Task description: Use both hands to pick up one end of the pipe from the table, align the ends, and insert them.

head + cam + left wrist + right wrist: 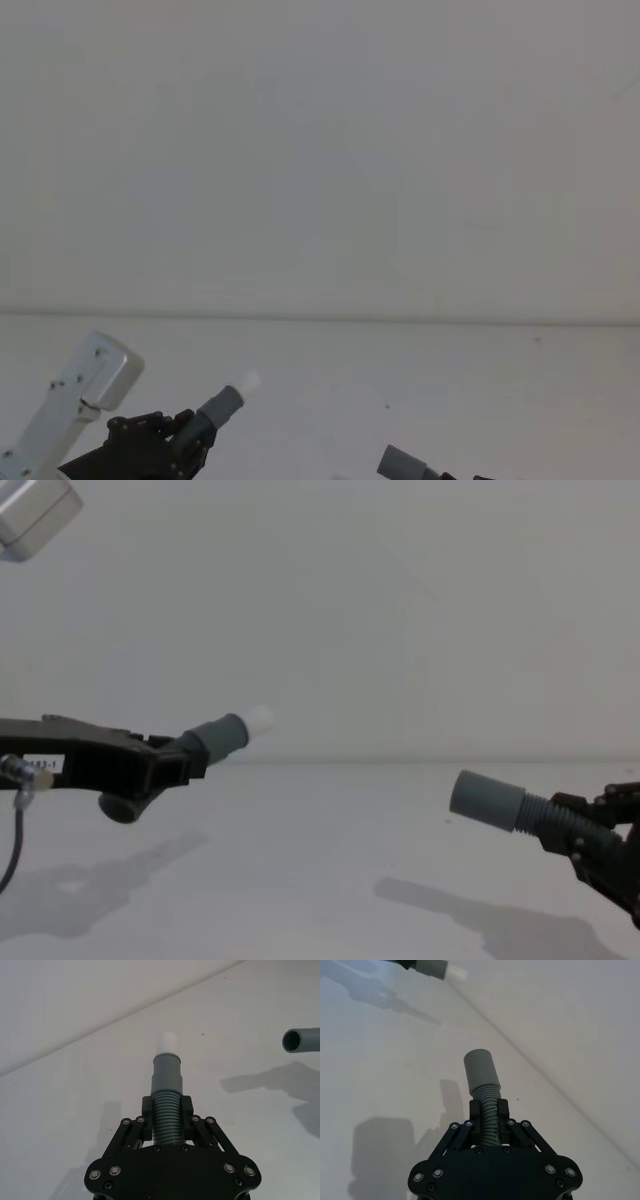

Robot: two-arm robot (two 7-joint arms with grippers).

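My left gripper (168,1105) is shut on the ribbed pipe (167,1120) just behind one end, a grey cuff (166,1072) with a white tip (167,1042). My right gripper (488,1110) is shut on the ribbed hose (488,1125) behind the plain open cuff (481,1070). In the chest view the white-tipped end (225,732) sits left, slanting up and to the right, beyond the left gripper (185,752). The open end (485,800) sits lower on the right, held by the right gripper (565,815). Both ends hang above the table (320,860) with a wide gap between them.
The white table (450,380) stretches back to a pale grey wall (320,150). Shadows of both arms lie on the table below them. The left arm's silver link (85,395) rises at the left.
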